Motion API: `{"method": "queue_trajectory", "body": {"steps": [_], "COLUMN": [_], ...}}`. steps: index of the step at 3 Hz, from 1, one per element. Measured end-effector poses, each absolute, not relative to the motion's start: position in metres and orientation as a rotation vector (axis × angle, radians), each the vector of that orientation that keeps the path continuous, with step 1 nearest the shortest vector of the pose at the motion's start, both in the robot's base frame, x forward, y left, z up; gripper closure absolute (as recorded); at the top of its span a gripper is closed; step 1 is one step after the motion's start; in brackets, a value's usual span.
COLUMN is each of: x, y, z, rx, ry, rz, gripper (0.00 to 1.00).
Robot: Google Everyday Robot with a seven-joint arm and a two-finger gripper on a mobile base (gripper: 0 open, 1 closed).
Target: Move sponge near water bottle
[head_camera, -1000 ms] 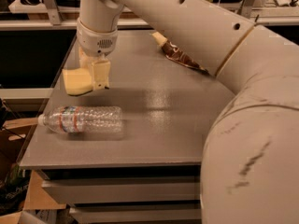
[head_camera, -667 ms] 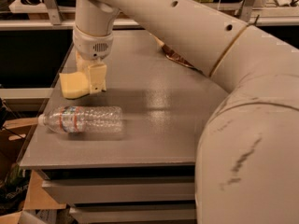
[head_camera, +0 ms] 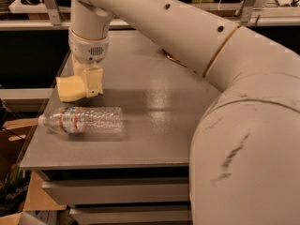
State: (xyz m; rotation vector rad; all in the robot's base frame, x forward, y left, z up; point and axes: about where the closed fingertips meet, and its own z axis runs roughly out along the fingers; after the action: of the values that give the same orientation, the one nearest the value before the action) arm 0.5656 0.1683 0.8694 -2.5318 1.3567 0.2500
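One pincer (head_camera: 90,85) gripped the sponge (head_camera: 69,88) near the edge of the surface (head_camera: 154,121), just beside the water bottle (head_camera: 84,120); a short vertical descent before release would avoid nudging the bottle

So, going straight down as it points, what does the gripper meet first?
Probably the table, just behind the water bottle; the sponge that the gripper holds would touch first.

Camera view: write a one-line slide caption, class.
Gripper holds sponge at the table's left edge, just behind the water bottle lying on its side.
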Motion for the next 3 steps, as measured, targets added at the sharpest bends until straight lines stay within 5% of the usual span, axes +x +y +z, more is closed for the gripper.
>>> {"method": "queue_trajectory", "body": {"steps": [3], "x": [0.5621], "y": [0.1742], "z": [0.8600], "rx": [-2.544], "ry": [1.376], "rz": [0.280], "gripper": [0.36]}}
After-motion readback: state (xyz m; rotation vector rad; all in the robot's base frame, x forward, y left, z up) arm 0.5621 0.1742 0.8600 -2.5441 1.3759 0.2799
